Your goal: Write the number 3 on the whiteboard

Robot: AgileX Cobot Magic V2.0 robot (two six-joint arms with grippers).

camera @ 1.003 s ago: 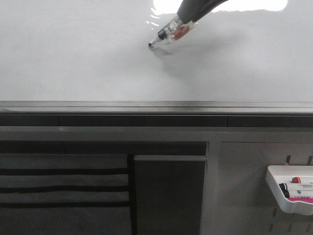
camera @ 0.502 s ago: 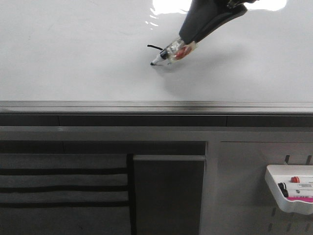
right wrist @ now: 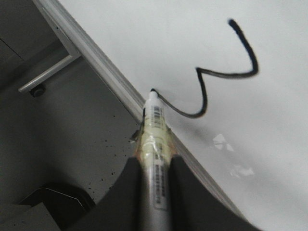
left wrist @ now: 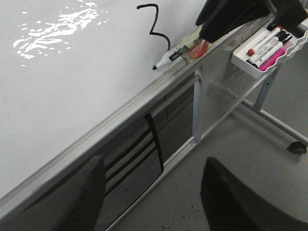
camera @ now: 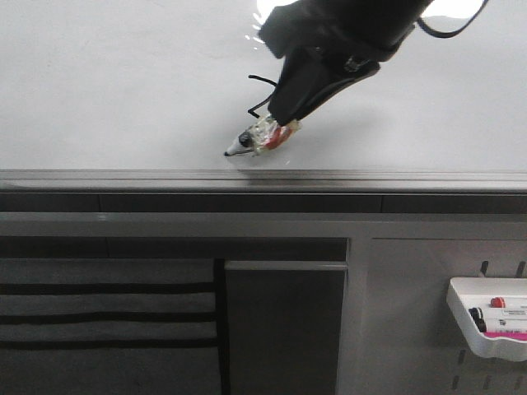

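So, left to right. The left gripper (left wrist: pixel 151 192) shows only in its own wrist view as two dark blurred fingers spread wide with nothing between them, hanging off the board's near side over grey floor. The large glossy white whiteboard (camera: pixel 115 99) with its grey metal edge strip carries the thin black hand-drawn number 3 (right wrist: pixel 219 72) close to the near edge, just left of the board's middle in the front view; both bowls are down and the bottom tail runs left toward the edge strip. The white taped marker with a black tip (camera: pixel 255 140) touches the board at the tail's end, just beside the strip. The right gripper (right wrist: pixel 154 180) is clamped on the marker barrel, fingers tight on both sides. Lower right, off the board, a small white marker tray (camera: pixel 490 325) holds spare pens.

Step in hand looks like finishing the tail. To do it well: keep tip pressure light and even, stop before the tip rides onto the metal strip, then lift straight off so the wet line does not smear.
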